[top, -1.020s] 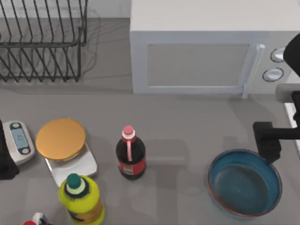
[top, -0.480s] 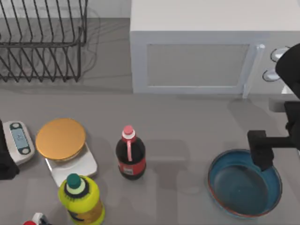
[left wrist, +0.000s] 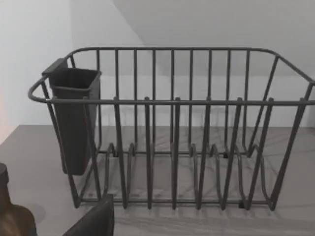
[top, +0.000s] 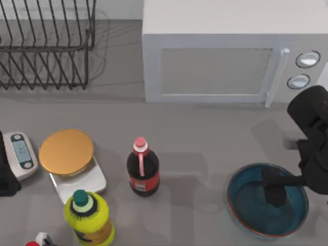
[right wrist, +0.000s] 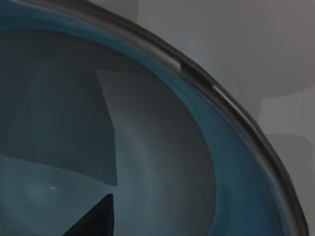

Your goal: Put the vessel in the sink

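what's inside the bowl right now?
Over the bowl hangs the right gripper, dark against the teal-blue inside in the top view. The bare part of the inside holds nothing else; the patch under the gripper is covered. Left arm parked at the table's left edge.

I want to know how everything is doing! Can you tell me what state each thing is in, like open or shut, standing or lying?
bowl: upright on the table, nothing inside.
right gripper: over the bowl's inside.
left arm: parked at the table's left edge.
microwave: door shut.
cola bottle: standing, capped.
yellow bottle: standing, capped.
kitchen scale: nothing on its orange top.
dish rack: holds no dishes.
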You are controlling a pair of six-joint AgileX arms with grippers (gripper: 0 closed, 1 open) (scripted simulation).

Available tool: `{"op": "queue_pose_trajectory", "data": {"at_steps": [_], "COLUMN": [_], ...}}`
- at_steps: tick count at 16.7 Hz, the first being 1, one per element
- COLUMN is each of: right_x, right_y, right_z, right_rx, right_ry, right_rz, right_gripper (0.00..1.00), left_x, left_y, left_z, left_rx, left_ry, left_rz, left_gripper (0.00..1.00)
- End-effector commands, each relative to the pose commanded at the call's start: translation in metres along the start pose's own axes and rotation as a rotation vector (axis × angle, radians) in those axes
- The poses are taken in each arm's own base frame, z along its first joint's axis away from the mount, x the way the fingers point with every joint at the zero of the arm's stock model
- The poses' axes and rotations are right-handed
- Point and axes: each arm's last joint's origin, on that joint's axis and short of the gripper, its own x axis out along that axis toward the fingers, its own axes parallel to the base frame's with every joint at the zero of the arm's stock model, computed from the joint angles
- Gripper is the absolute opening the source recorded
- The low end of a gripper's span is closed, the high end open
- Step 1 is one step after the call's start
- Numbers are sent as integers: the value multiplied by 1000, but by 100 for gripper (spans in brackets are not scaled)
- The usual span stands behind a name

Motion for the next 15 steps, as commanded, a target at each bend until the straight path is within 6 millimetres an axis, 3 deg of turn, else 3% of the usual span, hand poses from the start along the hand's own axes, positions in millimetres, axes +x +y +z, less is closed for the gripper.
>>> {"op": "queue_pose_trajectory", "data": {"at_steps": [3,15], "right_x": [0,0], "right_y": [0,0], "right_z": [0,0], "right_rx": [0,0], "right_ry": [0,0], "right_rz": [0,0], "right_gripper": [100,10], "left_x": [0,0], "left_y": [0,0], "left_z": [0,0], "left_rx": [0,0], "left_ry": [0,0], "left_rz": [0,0], "left_gripper": [100,100]}}
